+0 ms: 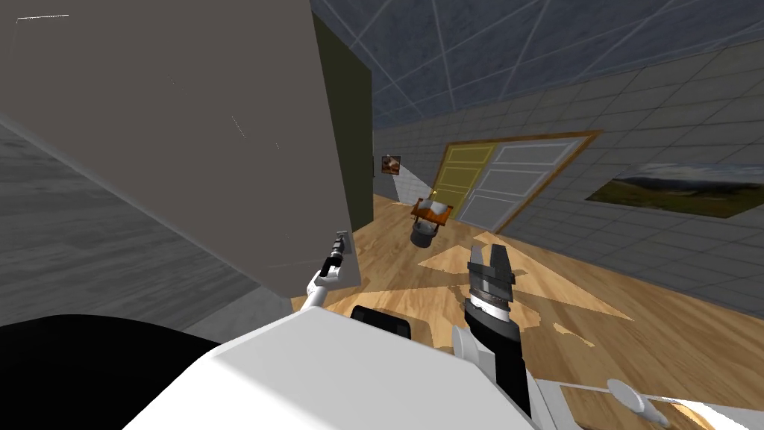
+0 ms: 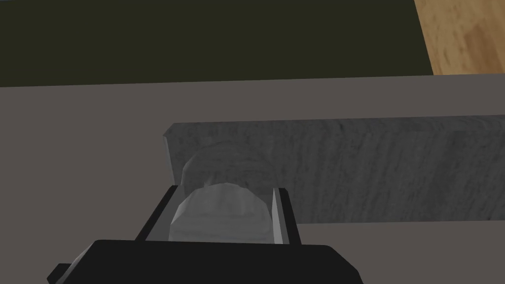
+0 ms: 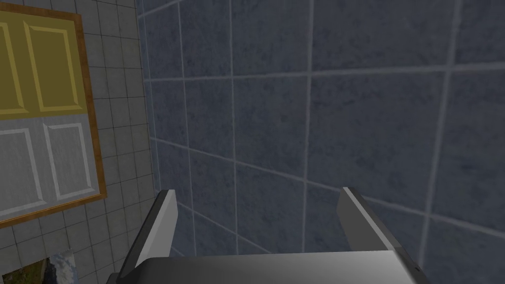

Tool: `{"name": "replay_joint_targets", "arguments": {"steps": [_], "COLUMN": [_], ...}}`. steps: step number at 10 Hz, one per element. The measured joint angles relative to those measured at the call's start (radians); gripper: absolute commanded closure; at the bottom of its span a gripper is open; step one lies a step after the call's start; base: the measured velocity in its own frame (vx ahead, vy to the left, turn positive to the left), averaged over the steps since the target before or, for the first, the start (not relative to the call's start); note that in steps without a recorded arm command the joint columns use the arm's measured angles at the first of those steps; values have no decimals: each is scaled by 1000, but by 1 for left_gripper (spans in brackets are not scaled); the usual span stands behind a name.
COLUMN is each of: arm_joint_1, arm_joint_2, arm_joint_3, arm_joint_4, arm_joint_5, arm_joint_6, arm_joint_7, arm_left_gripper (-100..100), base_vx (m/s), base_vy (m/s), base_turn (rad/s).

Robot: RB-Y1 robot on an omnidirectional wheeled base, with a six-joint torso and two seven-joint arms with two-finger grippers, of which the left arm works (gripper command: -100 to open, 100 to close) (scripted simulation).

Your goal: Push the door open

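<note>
The door [image 1: 186, 149] is a broad grey-brown panel on my left, swung at an angle, with its free edge just ahead of me. My left gripper [image 1: 339, 245] is at that edge, at handle height. In the left wrist view the left gripper [image 2: 224, 192] is shut on a rounded grey door knob [image 2: 222, 212], a finger pressing each side. The knob sits at the end of a grey plate [image 2: 370, 167] on the door's face [image 2: 74, 172]. My right gripper [image 1: 489, 254] is raised over the wooden floor to the right, away from the door, and stands open [image 3: 259, 195] with nothing between its fingers.
A dark olive wall or frame [image 1: 351, 134] stands just beyond the door's edge. Wooden floor [image 1: 597, 328] stretches ahead. A small table with a grey pot [image 1: 427, 220] stands farther on, before a yellow and grey double door [image 1: 507, 179]. A black area [image 1: 74, 366] lies at my lower left.
</note>
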Motion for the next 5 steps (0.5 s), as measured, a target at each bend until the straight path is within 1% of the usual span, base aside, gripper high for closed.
{"name": "replay_joint_targets", "arguments": {"steps": [1, 3, 4, 5], "arm_joint_1": [-4, 7, 5, 7], "arm_joint_2": [-1, -6, -11, -17], "arm_joint_3": [15, 36, 51, 64], "arm_joint_4": [-1, -22, -26, -29], "arm_joint_5": [2, 8, 10, 14], "arm_joint_6": [4, 17, 21, 20], "arm_joint_7": [-5, -10, -14, -15], "arm_left_gripper": [100, 100, 100, 100], "base_vx": [206, 206, 199, 203], "base_vy": [-39, -49, -60, -52], "base_turn": [58, 71, 74, 84]}}
